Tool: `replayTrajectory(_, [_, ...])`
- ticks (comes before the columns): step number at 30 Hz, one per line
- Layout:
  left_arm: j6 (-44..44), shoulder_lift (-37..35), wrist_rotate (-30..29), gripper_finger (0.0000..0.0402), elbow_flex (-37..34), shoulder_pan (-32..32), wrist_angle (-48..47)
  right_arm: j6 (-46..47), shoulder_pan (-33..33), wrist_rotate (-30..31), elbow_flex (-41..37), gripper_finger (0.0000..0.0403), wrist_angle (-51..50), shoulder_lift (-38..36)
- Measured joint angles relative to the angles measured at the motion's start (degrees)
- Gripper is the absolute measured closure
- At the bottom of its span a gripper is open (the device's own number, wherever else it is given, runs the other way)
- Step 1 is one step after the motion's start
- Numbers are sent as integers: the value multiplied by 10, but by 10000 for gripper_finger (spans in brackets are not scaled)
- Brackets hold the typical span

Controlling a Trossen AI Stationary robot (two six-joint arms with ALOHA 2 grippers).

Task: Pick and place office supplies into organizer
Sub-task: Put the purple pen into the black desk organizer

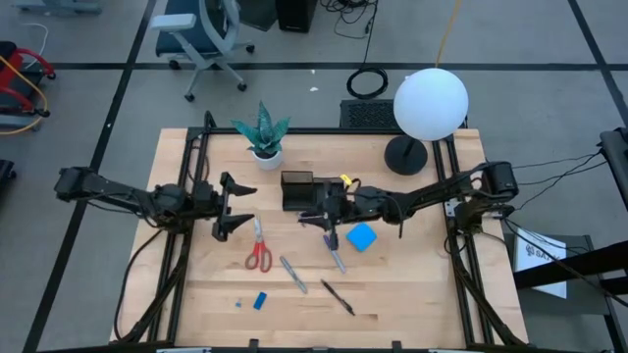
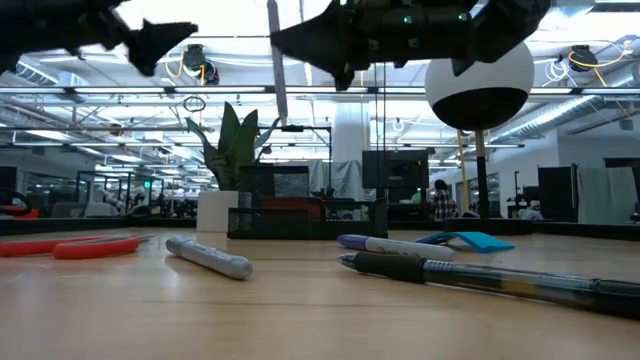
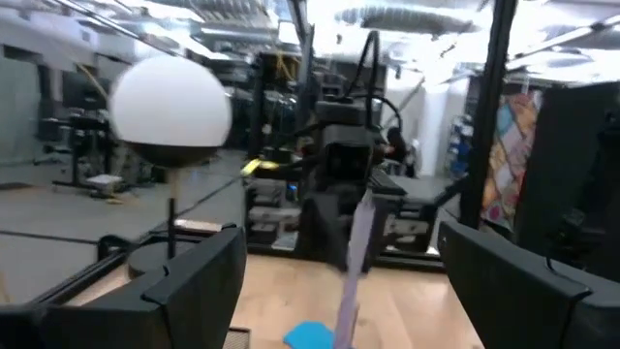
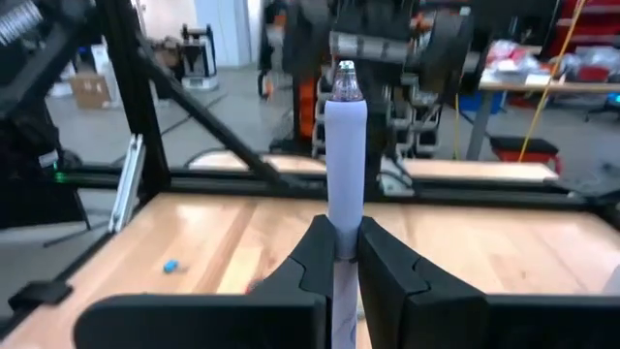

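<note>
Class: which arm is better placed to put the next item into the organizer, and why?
Right. The right gripper is shut on a purple pen beside the organizer; the left gripper is open and empty.

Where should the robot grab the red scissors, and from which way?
The scissors lie flat on the table with the red handles nearer the front edge and the blades pointing toward the back. Probably best to come straight down from above and pinch across the narrow neck where blades meet handles. The open left gripper hovers closest.
</note>
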Motion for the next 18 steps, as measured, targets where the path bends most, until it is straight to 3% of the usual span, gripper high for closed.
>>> replayTrajectory(6, [5, 84, 49, 55, 52, -14, -2, 4, 1, 4, 3, 385, 0, 1])
replayTrajectory(11, [33, 129, 51, 55, 71, -27, -3, 2, 9, 4, 3, 385, 2, 1])
replayTrajectory(18, [6, 160, 35, 55, 80, -36, 2, -12, 16, 4, 3, 385, 21, 1])
